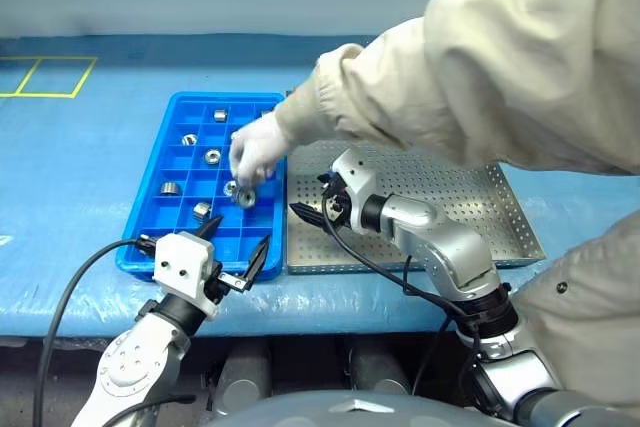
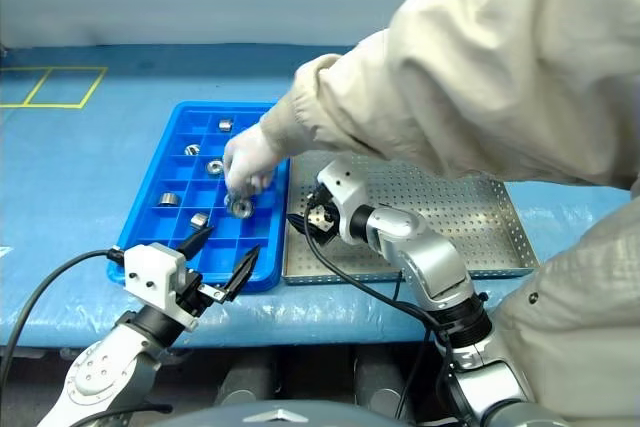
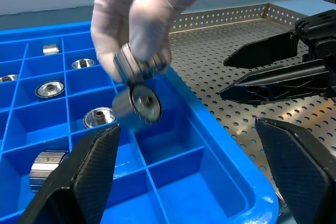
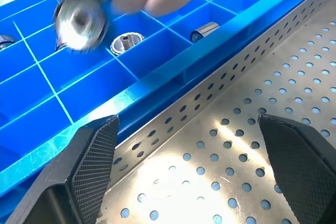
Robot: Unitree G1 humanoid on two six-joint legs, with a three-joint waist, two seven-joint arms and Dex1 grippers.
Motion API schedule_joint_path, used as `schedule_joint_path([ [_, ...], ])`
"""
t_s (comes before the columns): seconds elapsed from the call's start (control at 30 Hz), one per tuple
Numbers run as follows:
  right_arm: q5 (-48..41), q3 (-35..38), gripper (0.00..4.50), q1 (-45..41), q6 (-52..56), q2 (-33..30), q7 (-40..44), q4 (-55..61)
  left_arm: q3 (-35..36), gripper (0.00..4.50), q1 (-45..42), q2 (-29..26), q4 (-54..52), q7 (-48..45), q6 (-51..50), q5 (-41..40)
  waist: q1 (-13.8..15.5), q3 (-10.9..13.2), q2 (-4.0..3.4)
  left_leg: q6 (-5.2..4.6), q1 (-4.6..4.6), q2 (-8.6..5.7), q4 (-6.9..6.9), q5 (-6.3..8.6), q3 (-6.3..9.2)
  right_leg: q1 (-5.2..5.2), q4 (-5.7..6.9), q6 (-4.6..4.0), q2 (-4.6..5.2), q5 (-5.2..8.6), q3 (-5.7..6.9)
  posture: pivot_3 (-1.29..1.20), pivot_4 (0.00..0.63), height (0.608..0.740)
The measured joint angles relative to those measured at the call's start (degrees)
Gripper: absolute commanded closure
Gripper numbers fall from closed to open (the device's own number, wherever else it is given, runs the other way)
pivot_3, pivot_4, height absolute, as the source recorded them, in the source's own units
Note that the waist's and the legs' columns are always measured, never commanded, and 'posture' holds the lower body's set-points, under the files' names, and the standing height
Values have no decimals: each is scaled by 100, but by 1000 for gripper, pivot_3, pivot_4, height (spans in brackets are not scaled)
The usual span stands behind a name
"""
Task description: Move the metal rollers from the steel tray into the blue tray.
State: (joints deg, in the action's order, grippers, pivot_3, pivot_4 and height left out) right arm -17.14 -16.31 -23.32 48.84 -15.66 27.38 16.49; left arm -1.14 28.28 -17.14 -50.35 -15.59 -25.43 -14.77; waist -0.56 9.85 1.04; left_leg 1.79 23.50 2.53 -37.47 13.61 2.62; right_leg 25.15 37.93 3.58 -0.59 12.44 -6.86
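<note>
- The blue tray (image 1: pixel 150 237) lies on the table (image 1: pixel 70 177), which has a blue cover, and the steel tray (image 1: pixel 500 217) lies just beside it at its 3 o'clock side; their long rims touch or nearly touch.
- Several metal rollers (image 1: pixel 212 157) sit in separate compartments of the blue tray, mostly in the half toward 12 o'clock; the perforated floor of the steel tray that I can see is bare.
- A person's gloved hand (image 1: pixel 258 152) reaches from the 2 o'clock direction over the blue tray and holds some rollers in the fingers, above a compartment near the tray's 3 o'clock rim.
- The left pincer (image 1: pixel 235 247) hovers at the 6 o'clock edge of the blue tray, its two black fingers wide apart and holding nothing.
- The right pincer (image 1: pixel 310 215) is above the steel tray at its 9 o'clock rim, pointing toward the blue tray; its fingers are also spread apart and hold nothing.
- In the left wrist view the gloved hand and its rollers are beyond the left pincer's fingertips (image 3: pixel 86 171), but not touching them.
</note>
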Motion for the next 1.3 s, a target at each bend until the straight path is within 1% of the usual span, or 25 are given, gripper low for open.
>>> schedule_joint_path([
  [1.3, 0, -47, 27, 10, 14, 41, -8, 53, 2, 0, -60, -16, 17, -82, -10, -8, -4, 0, 0, 0, 0, 0, -2, 0, 0, -1, 0, 1, 0, -1, 0, 156, 150, 740],
])
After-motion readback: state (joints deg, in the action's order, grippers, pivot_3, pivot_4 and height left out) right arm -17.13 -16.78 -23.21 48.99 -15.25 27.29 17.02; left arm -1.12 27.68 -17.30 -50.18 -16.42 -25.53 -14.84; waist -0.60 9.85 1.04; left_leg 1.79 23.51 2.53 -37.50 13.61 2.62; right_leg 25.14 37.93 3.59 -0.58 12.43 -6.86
